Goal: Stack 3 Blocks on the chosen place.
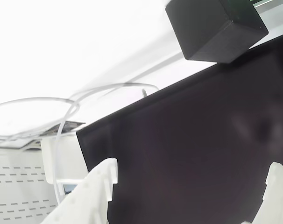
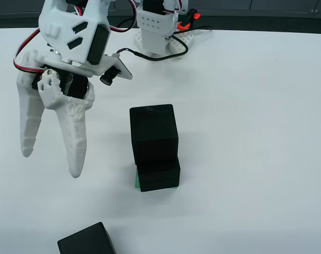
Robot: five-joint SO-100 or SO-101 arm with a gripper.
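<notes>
Two blocks [image 2: 155, 145] already stand stacked on the green patch [image 2: 137, 181]. The hand [image 2: 50, 163] hangs spread and empty — it should approach the third block [image 2: 86, 241] squarely.

In the overhead view we found two blocks [image 2: 154, 138] stacked at the counter's [image 2: 256, 132] centre, the lower one resting on the striped patch [image 2: 137, 180], whose edge showed at the stack's 7 o'clock. The third block [image 2: 86, 241] lay on the counter at the stack's 7 o'clock, near the bottom edge. The gripper [image 2: 50, 161] hung at the stack's 9 o'clock, its jaws apart.
</notes>
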